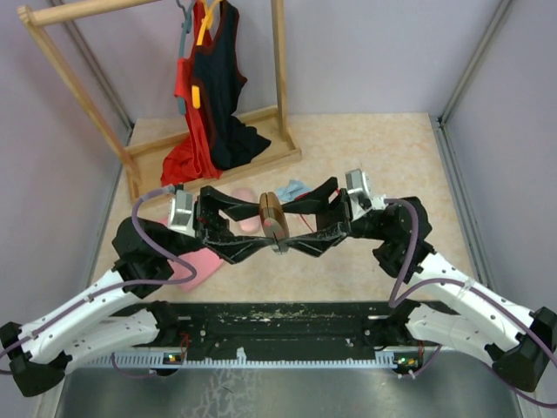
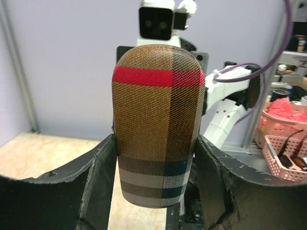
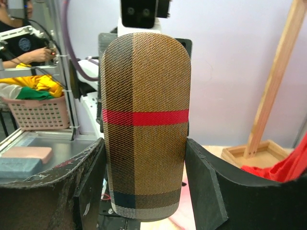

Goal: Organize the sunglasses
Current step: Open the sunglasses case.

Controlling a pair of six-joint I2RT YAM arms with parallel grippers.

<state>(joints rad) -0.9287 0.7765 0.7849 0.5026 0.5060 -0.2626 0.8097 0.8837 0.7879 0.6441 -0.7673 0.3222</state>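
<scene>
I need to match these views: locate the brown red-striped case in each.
Top external: brown striped case, picture centre.
Left wrist: centre, upright, red stripe near top.
Right wrist: centre, upright, stripe midway.
Shared landmark: wooden rack, top external's upper left, right wrist's right edge.

We see the case (image 1: pixel 272 222) mid-scene, betw. the fingers of both grippers: left gripper (image 1: pixel 265 226) on its left, right gripper (image 1: pixel 285 225) on its right, tips facing. Under the left gripper something pink lies on the table (image 1: pixel 374 148). A cloth (image 1: pixel 292 188) lies just beyond the right gripper. Far behind the left gripper stands a rack (image 1: pixel 280 78) w/ garments (image 1: pixel 209 96) hung on it.
</scene>
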